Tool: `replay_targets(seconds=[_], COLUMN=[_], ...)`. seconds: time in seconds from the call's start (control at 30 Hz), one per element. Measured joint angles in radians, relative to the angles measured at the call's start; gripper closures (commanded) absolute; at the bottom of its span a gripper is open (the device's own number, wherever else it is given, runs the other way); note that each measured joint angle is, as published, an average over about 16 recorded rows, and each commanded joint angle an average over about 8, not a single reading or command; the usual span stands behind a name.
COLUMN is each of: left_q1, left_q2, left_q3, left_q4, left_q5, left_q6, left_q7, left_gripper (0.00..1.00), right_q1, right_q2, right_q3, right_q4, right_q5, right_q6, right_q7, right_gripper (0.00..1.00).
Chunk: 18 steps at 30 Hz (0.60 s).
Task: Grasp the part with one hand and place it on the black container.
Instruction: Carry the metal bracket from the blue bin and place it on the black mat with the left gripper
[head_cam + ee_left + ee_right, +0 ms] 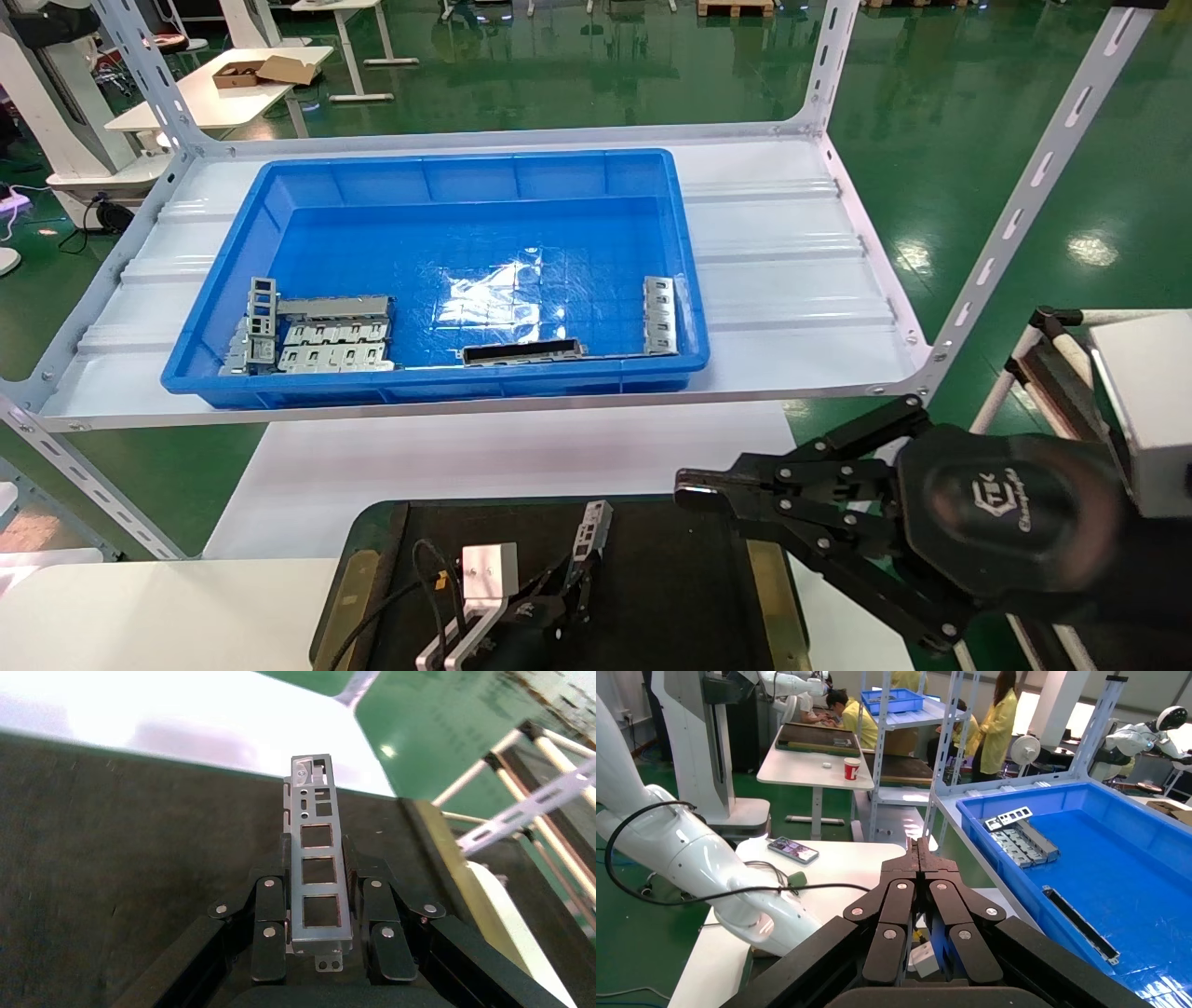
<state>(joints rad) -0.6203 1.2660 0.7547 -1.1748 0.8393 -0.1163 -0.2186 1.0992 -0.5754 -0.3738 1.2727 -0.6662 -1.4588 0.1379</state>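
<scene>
Blue bin [307,186] sits on a white shelf [792,270] of a slotted metal rack. Inside the bin: a stack of flat slotted grey plates [331,345] at the near left corner, a dark hollow channel [521,351] along the near wall, one more metal strip [658,315] by the right wall. Green floor [978,112] beyond. White tabletop [214,102] far left carries an open cardboard box [265,71].

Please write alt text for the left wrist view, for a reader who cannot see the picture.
The left hand grips the part, a slim silver-grey metal bar with square cut-outs, holding its near end between the fingers while the rest points away over the black container. A brass-coloured strip borders the container, with a white surface and green floor beyond.
</scene>
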Motion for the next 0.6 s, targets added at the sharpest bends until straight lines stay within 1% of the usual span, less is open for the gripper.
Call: replay_targets(seconds=[0.27, 0.6], left_q1=[-0.011, -0.008], left_q2=[0.046, 0.058], left_q3=[0.033, 0.062], left_q4=[0.028, 0.036], left_q5=[-0.044, -0.07], left_q6=[-0.086, -0.123], left_q7=[-0.013, -0.017], left_gripper=[1.0, 1.0], right_q1=[0.0, 0.0], right_q2=[0.0, 0.0], right_q3=[0.0, 0.0], right_q4=[0.0, 0.0], right_q5=[0.0, 0.0], right_q6=[0.0, 0.0], right_q7=[0.0, 0.0], right_gripper=[1.0, 1.0])
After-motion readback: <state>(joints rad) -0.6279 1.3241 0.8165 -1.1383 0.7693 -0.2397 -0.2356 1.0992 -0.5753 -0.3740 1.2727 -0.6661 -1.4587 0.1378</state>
